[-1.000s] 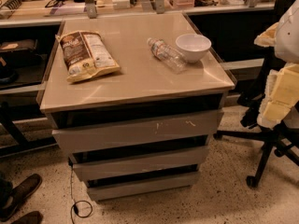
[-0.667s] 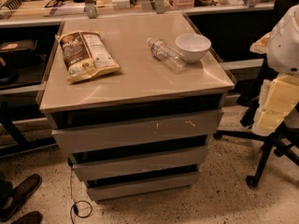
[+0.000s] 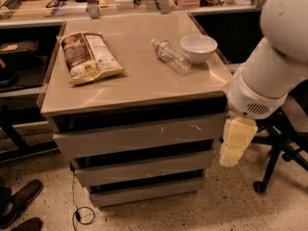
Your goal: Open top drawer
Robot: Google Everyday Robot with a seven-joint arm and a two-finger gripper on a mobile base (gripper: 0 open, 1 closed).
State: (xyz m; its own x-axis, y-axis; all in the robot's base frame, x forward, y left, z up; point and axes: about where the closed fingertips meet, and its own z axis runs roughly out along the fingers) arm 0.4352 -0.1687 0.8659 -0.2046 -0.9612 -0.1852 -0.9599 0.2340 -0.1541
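Note:
The top drawer (image 3: pixel 139 136) is the widest grey front under the tan cabinet top (image 3: pixel 144 83). It has small whitish scuffs near its upper middle and looks pushed in. My gripper (image 3: pixel 236 142) is cream-coloured and hangs down from the white arm (image 3: pixel 274 76). It sits just off the drawer's right end, beside the cabinet's front right corner.
Two narrower drawer fronts (image 3: pixel 144 168) lie below the top one. A chip bag (image 3: pixel 89 57), a lying water bottle (image 3: pixel 171 56) and a white bowl (image 3: pixel 198 48) sit on the cabinet top. A black chair base (image 3: pixel 276 162) stands at the right, and shoes (image 3: pixel 19 201) at the lower left.
The arm and gripper have moved left, from well right of the cabinet to right beside its front right corner. The drawers and the items on top have not moved.

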